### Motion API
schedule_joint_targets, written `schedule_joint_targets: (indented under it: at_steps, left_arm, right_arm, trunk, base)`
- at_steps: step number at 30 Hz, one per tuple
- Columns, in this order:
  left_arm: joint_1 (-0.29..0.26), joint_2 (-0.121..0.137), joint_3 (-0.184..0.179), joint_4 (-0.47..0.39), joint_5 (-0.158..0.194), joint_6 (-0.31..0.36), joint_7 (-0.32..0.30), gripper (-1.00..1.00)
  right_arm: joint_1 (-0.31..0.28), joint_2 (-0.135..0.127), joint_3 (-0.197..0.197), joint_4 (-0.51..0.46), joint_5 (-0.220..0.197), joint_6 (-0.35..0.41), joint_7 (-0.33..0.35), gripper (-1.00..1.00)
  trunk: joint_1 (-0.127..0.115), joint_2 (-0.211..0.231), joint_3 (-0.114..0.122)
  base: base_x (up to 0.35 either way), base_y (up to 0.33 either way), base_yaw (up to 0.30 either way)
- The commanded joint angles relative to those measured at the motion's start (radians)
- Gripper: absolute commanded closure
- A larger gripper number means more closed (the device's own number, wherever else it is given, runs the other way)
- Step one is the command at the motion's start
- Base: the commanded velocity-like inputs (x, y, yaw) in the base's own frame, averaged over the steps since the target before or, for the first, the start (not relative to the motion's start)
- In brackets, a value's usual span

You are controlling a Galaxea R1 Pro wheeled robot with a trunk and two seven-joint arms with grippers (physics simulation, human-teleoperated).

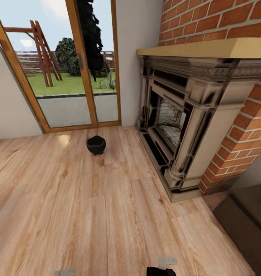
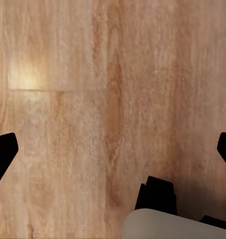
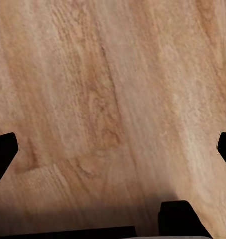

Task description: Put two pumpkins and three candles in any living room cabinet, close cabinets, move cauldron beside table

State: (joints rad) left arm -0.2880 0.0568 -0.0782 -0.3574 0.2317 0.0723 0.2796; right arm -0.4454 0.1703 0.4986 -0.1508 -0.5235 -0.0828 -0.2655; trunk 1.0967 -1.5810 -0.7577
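Floorboards [image 1: 107, 214] stretch ahead of you, the brick fireplace [image 1: 184, 130] on the right, and the cauldron [image 1: 96, 145] stands alone before the glass door [image 1: 69, 76]. Roll up squarely and stop short. Both end effectors, left [image 2: 113, 149] and right [image 3: 113, 149], hang spread and empty above the floor.

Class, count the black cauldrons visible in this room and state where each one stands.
1. The cauldron stands upright on the wooden floor, just in front of the glass patio door and to the left of the fireplace. Others could lie outside the view.
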Motion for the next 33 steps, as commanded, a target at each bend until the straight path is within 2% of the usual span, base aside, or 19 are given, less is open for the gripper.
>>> schedule_joint_targets:
  at_steps: [1,18,26,33]
  left_arm:
    - [0.000,0.000,0.000,0.000,0.000,-0.001,0.000,-1.00]
    - [0.000,0.000,0.000,0.000,0.000,-0.002,0.000,-1.00]
    - [0.000,0.001,0.000,0.000,0.000,-0.002,0.000,-1.00]
    - [0.000,0.000,-0.001,0.000,0.000,-0.002,0.000,-1.00]
  right_arm:
    - [0.000,0.000,0.000,0.000,0.000,0.000,0.000,-1.00]
    - [0.000,0.000,0.000,0.000,-0.001,0.002,0.000,-1.00]
    - [-0.001,0.000,0.000,0.000,-0.001,0.003,0.000,-1.00]
    - [0.000,0.000,0.000,0.000,-0.001,0.003,0.000,-1.00]
  trunk:
    - [0.000,0.000,0.000]
    - [0.000,0.000,-0.006]
    - [0.000,0.000,-0.009]
    - [0.000,0.000,-0.011]
  base:
    - [0.004,0.094,-0.270]
    - [0.009,0.257,-0.276]
    - [0.211,0.206,-0.277]
    - [0.144,0.054,-0.277]
